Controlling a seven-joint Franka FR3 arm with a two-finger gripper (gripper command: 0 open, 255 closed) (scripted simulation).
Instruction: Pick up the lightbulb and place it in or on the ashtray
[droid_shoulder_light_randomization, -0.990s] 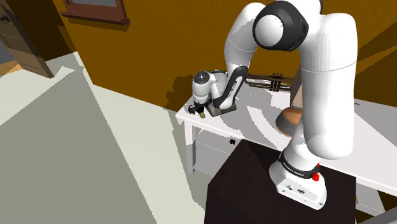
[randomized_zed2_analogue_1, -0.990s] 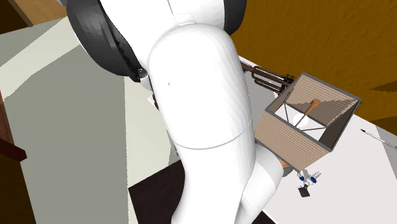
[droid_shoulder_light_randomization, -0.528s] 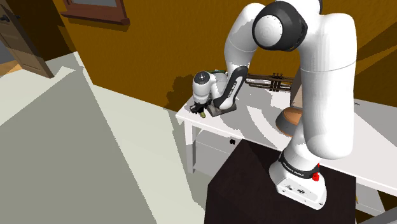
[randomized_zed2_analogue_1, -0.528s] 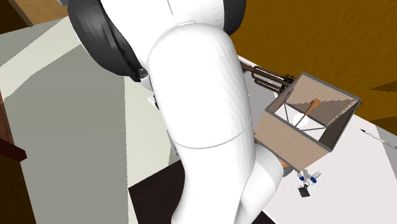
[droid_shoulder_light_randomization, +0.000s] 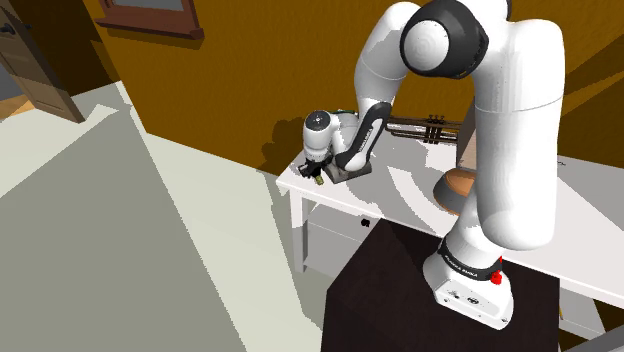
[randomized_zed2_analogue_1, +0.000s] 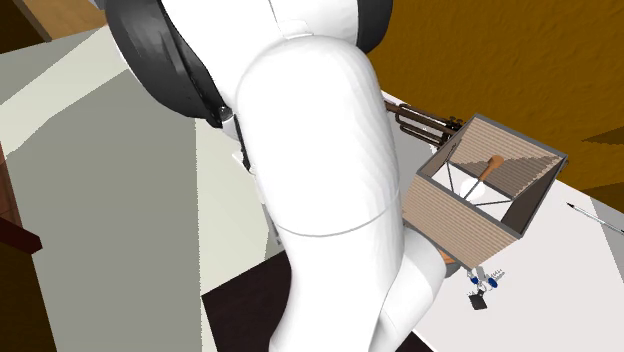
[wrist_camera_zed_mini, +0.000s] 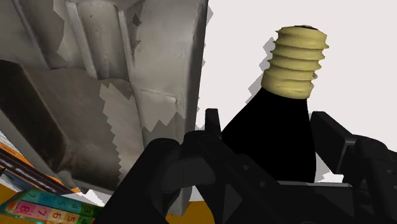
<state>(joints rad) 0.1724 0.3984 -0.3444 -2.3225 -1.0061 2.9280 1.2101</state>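
My gripper is shut on the lightbulb, a black bulb whose yellowish screw base points away from the hand. Its fingers press the glass from both sides. Right beside the bulb lies the grey, worn ashtray. In the shoulder view the gripper hangs just over the white table's left corner. The bulb's pale tip pokes out below the gripper, next to the dark ashtray.
A tan slatted lampshade stands on the table behind the arm, with brown rods along the orange wall. A small blue item lies near the stand. The table edge is just beside the gripper. A colourful box lies near the ashtray.
The hand dipped a little and has come back up slightly at the table's corner, with the bulb between its fingers. The arm is otherwise still.
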